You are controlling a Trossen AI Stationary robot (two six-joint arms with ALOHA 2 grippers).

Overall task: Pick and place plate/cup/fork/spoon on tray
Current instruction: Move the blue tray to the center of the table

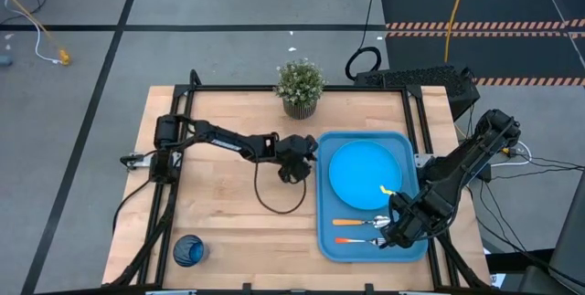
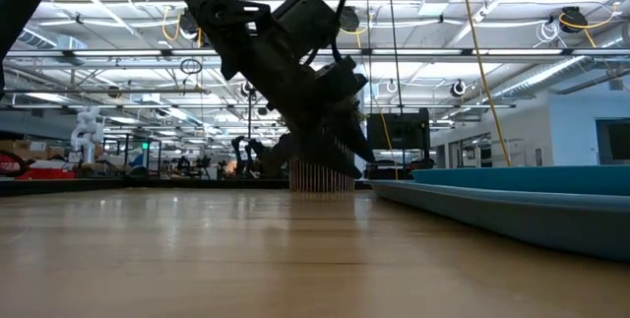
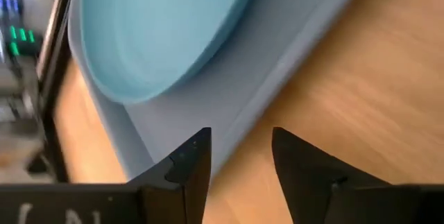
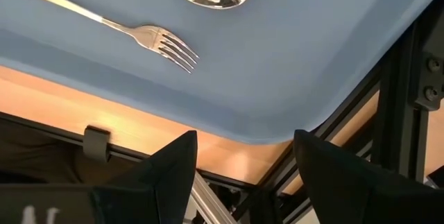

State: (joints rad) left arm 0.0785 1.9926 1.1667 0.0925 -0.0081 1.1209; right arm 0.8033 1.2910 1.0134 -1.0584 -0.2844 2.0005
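- The plate (image 1: 364, 173) is lying flat in the far part of the tray (image 1: 326, 240), and the fork (image 1: 355, 239) and spoon (image 1: 358, 223) are lying side by side in the near part, handles pointing toward the table's middle.
- That is leaving just 1 of the 4 pieces outside: the cup (image 1: 188, 250), which is standing alone on the bare wood at the near left corner of the table (image 1: 228, 231).
- The left gripper (image 1: 294, 169) is hovering just beside the tray's left rim, level with the plate; its wrist view is showing the 2 fingers (image 3: 184, 172) parted with nothing between them, only the rim and wood beyond.
- The right gripper (image 1: 391, 231) is hovering well above the tray's near right corner, next to the cutlery heads, its fingers (image 4: 166, 168) partly open and empty.
- The relation that is mattering now: the cup is lying well apart from both grippers, toward the near left, and the left arm is plainly the closer 1, with the whole tray standing between the cup and the right arm.
- I am judging the left arm would be needing to swing back toward its own near corner and drop over the cup's open top; being round, the cup is offering no preferred grip axis.
- A potted plant (image 1: 300, 86) is standing at the far edge, well clear of that path.
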